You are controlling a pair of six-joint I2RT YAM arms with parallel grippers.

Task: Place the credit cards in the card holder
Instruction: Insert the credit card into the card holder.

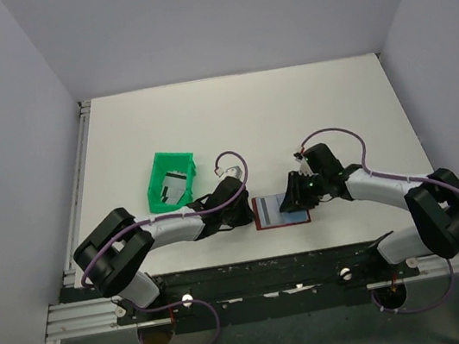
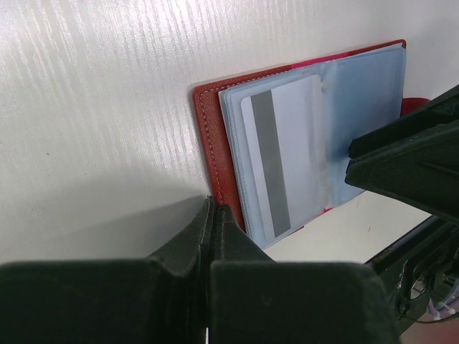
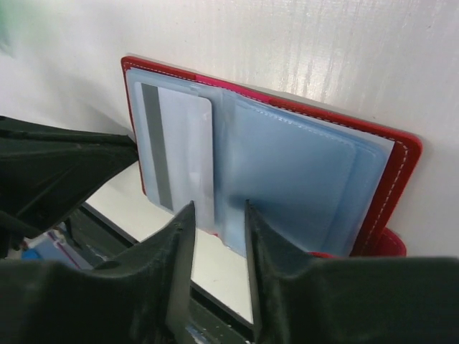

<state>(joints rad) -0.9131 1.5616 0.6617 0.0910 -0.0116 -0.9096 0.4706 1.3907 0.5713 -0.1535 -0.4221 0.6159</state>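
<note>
**Far left.** A green tray [image 1: 155,177] stood on the white table [image 1: 290,110], set back from the near edge. A few grey cards [image 1: 177,183] lay inside it, well apart from the rest of the scene.

**Left of centre.** The left gripper [image 1: 244,212] reached in low from the tray side. Its claw was clamped shut, the two black fingertips [image 2: 203,223] pressed flat together with nothing between them. The tips sat at the red left border of the card holder [image 1: 268,212]; from where I stood, it could not be told whether they bore down on it.

**Centre.** The card holder lay opened flat on the table, close to the near edge and directly between the two grippers. Its red cover faced down and its pale blue sleeves [image 3: 301,172] faced up. One striped card [image 2: 287,165], pale silver, lay in the left half of the sleeves. Its dark stripe ran along the side nearer the left gripper. How far the card was seated in its pocket could not be made out.

**Right of centre.** The right gripper [image 1: 294,203] hung over the near edge of the holder, at about the middle fold. Its claw was parted to a narrow gap and held nothing. Between its fingers [image 3: 179,244] the edge of the blue sleeves and a strip of bare table showed through.

**Far right.** A small red tab [image 3: 391,245] projected from the holder's right end.
</note>
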